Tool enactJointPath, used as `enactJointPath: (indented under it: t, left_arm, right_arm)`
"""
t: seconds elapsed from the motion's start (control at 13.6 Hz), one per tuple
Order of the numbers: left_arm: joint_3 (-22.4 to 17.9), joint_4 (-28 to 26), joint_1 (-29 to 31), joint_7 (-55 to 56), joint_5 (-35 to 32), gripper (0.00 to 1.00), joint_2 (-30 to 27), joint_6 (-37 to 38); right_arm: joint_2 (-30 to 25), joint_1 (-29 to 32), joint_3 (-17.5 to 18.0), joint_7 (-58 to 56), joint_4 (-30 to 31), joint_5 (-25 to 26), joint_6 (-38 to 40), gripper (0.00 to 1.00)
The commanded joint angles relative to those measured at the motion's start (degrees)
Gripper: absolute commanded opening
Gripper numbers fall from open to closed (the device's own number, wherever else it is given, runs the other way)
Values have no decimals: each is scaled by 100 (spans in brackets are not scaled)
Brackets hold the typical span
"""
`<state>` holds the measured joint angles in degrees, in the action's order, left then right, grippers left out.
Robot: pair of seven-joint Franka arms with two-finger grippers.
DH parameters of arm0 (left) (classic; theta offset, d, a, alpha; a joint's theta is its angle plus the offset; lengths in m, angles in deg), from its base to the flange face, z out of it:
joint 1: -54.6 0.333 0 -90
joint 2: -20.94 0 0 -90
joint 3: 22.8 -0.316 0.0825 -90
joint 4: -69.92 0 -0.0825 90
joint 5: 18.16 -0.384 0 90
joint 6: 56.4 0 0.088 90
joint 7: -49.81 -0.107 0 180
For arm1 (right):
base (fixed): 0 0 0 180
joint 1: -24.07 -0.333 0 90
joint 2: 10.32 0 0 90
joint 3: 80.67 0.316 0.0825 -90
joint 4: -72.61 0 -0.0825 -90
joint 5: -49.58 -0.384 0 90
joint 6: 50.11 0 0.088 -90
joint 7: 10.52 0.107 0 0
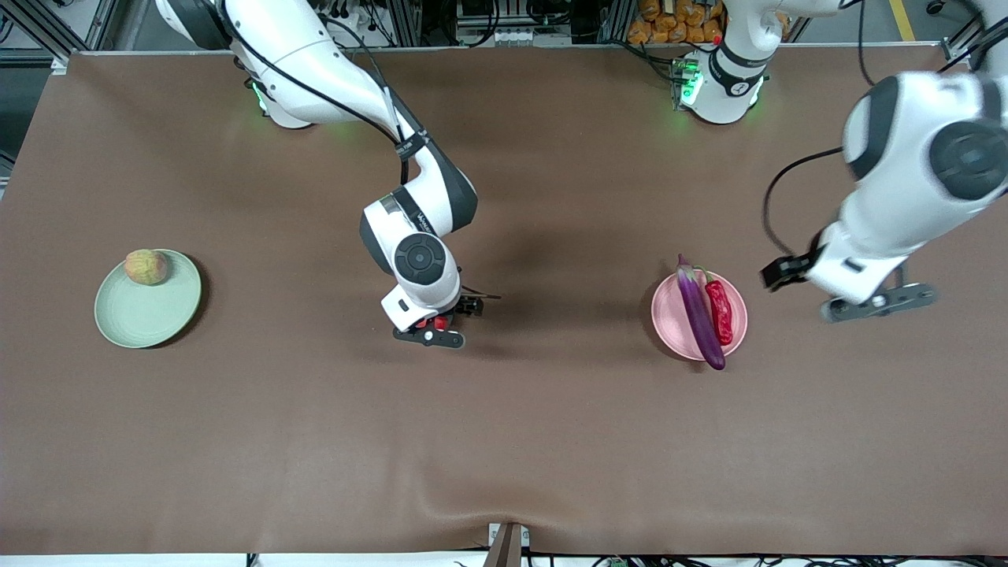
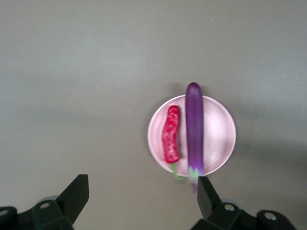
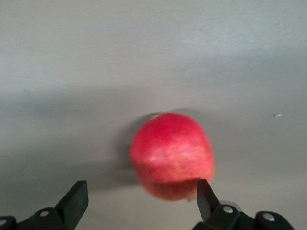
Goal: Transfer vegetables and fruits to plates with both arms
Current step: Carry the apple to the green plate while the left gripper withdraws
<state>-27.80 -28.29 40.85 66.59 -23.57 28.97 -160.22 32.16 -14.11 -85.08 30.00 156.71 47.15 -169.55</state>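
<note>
The red fruit (image 3: pixel 171 155) lies on the brown table near its middle and shows as a red patch (image 1: pixel 435 321) under my right gripper (image 1: pixel 429 331). My right gripper (image 3: pixel 140 194) is open over it, one finger close beside the fruit, not closed on it. The purple eggplant (image 1: pixel 701 315) and red chili (image 1: pixel 719 311) lie side by side on the pink plate (image 1: pixel 676 309). They also show in the left wrist view: eggplant (image 2: pixel 194 128), chili (image 2: pixel 171 134), plate (image 2: pixel 220 132). My left gripper (image 1: pixel 878 302) is open and empty (image 2: pixel 141 191) beside the pink plate. The yellowish-green fruit (image 1: pixel 146 266) sits on the green plate (image 1: pixel 150 311).
The green plate is toward the right arm's end of the table, the pink plate toward the left arm's end. A small bracket (image 1: pixel 505 543) sits at the table edge nearest the front camera. Brown cloth covers the table (image 1: pixel 504 441).
</note>
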Motion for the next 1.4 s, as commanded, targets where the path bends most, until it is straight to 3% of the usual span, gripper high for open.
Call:
enactJointPath:
  t: [0.0, 0.29, 0.37, 0.51, 0.66, 0.95, 1.1, 1.32]
  left_arm:
    - [78, 12, 153, -718, -4, 100, -406, 353]
    - [148, 38, 346, -1150, 13, 100, -724, 793]
    - [184, 29, 451, -1386, 14, 100, -837, 837]
    - [201, 38, 557, -1904, 14, 100, -979, 1143]
    - [306, 186, 584, -1995, 14, 100, -1093, 1408]
    - [658, 679, 619, -1951, 31, 100, -1146, 2058]
    - [720, 785, 776, -1934, 250, 100, -1304, 2234]
    - [764, 812, 944, -1907, 304, 100, -1427, 2534]
  right_arm:
    - [-117, 65, 1, 17, 150, 575, 184, 100]
    - [59, 136, 10, 61, 352, 647, -387, 98]
    - [68, 119, 1, 53, 344, 647, -388, 70]
    - [15, 206, 10, -35, 317, 621, -309, 0]
    - [-221, 416, 27, -123, 230, 551, 250, 0]
    - [-1213, 1294, 19, -1563, 351, 542, 1974, 0]
    - [-1819, 1882, 19, -2184, 1051, 542, 2013, 0]
    - [-2558, 3094, 10, -4239, 2545, 551, 1057, 0]
